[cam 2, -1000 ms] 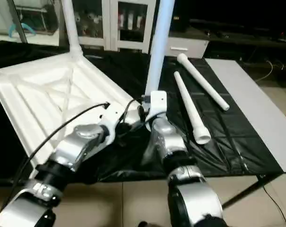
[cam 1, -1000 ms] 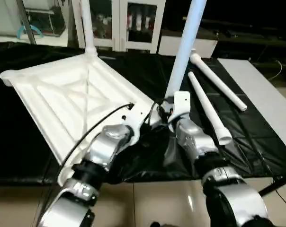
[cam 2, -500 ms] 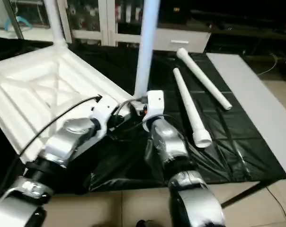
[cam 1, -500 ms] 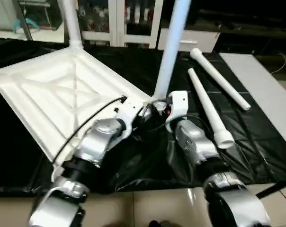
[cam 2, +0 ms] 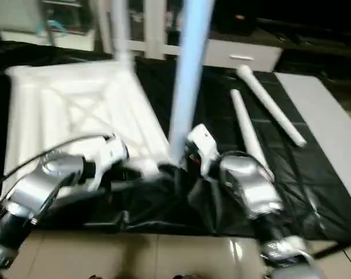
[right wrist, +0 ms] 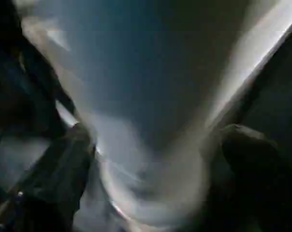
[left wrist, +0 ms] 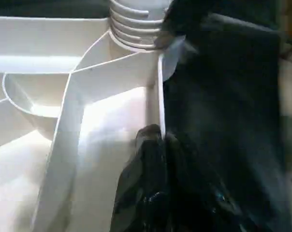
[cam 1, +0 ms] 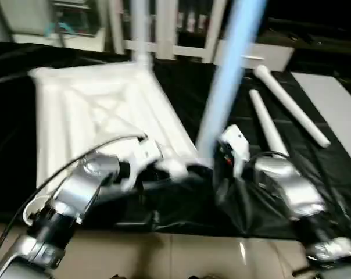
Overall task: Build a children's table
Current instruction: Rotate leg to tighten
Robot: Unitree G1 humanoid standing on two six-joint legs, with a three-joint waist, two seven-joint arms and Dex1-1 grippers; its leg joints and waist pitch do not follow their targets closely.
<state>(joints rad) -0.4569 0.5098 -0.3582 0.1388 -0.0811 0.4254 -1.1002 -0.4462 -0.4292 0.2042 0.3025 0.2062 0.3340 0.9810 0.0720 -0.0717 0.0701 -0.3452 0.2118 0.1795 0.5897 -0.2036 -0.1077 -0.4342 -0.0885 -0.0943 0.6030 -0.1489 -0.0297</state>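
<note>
The table top (cam 1: 100, 110) lies underside up, X ribs showing, at the left and centre of the head views, on a black sheet (cam 1: 315, 174) that covers the bench. One leg (cam 1: 230, 70) stands upright in the top's near right corner socket, rising out of the frame's top edge; a second leg (cam 1: 140, 32) stands in the far corner socket. Two loose legs (cam 1: 280, 110) lie side by side on the sheet at upper right.

The left gripper (left wrist: 158, 145) has its fingers pressed together, tips at the top's edge rib just beside the near socket (the rib is held between them). The right gripper (right wrist: 151, 140) has its fingers (right wrist: 247, 150) spread wide on either side of the upright leg's base; contact cannot be told.
</note>
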